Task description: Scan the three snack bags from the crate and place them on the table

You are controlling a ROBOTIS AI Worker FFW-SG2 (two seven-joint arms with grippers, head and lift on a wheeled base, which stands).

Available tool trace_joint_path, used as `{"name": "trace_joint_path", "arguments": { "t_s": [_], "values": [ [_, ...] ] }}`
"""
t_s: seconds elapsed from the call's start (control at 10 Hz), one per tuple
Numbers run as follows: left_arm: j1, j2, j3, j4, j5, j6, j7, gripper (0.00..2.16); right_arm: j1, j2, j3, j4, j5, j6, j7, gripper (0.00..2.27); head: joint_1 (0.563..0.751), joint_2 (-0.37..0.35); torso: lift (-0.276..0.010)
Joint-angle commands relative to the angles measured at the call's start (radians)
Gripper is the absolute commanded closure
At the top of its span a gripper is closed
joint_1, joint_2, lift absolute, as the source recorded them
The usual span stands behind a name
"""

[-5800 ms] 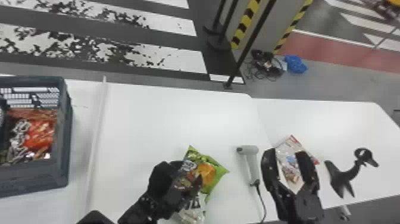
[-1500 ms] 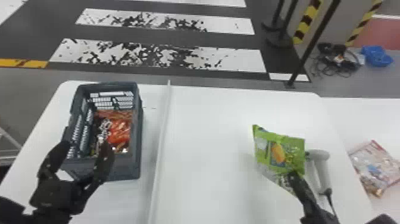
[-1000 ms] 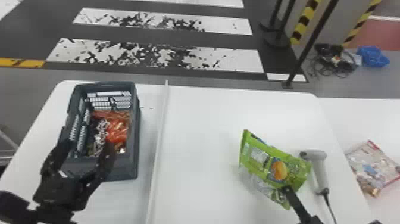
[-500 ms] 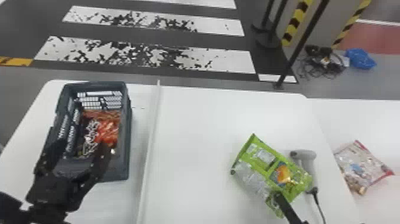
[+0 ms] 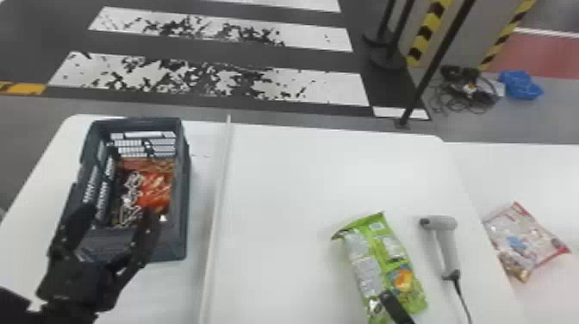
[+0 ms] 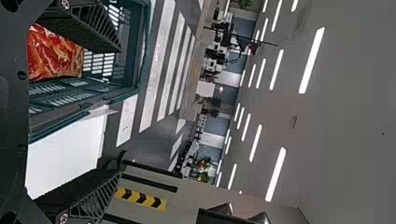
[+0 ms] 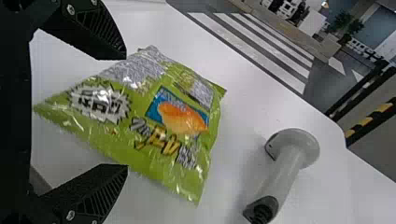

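Two, perhaps three, bags in crate

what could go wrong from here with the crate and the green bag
The left gripper, open at the near end of the crate, might catch the wall on its way to the red bag. The right gripper, open at the green bag, could drag that bag or nudge the scanner beside it.

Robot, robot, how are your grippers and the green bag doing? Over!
Left gripper open, at crate. Right gripper open, at green bag. Bag lies on table. Scanner beside it, maybe in the way.
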Motion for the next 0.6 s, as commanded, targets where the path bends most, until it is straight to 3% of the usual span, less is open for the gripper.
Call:
{"name": "trace_joint_path", "arguments": {
  "t_s": [0.0, 0.2, 0.3, 0.4, 0.5],
  "values": [
    [0.004, -0.002, -0.004, 0.002, -0.004, -0.015, 0.000, 0.08, 0.029, 0.000, 0.001, -0.041, -0.007, 0.113, 0.015, 0.06, 0.695, -0.078, -0.037],
    [0.006, -0.004, -0.012, 0.008, -0.009, -0.049, 0.001, 0.08, 0.063, 0.000, -0.027, -0.099, -0.007, 0.193, 0.031, 0.06, 0.695, -0.004, -0.037],
    [0.007, -0.005, -0.012, 0.008, -0.012, -0.058, 0.003, 0.08, 0.057, 0.000, -0.039, -0.107, 0.048, 0.168, 0.032, 0.06, 0.695, 0.002, -0.037],
    [0.010, -0.005, -0.013, 0.008, -0.024, -0.083, 0.009, 0.08, 0.022, -0.005, -0.041, -0.108, 0.194, 0.082, 0.037, 0.06, 0.695, -0.009, -0.037],
    [0.020, -0.004, -0.013, 0.003, -0.024, -0.101, 0.014, 0.08, -0.035, -0.009, -0.057, -0.076, 0.326, -0.025, 0.133, 0.07, 0.695, -0.046, -0.037]
  ]
}}
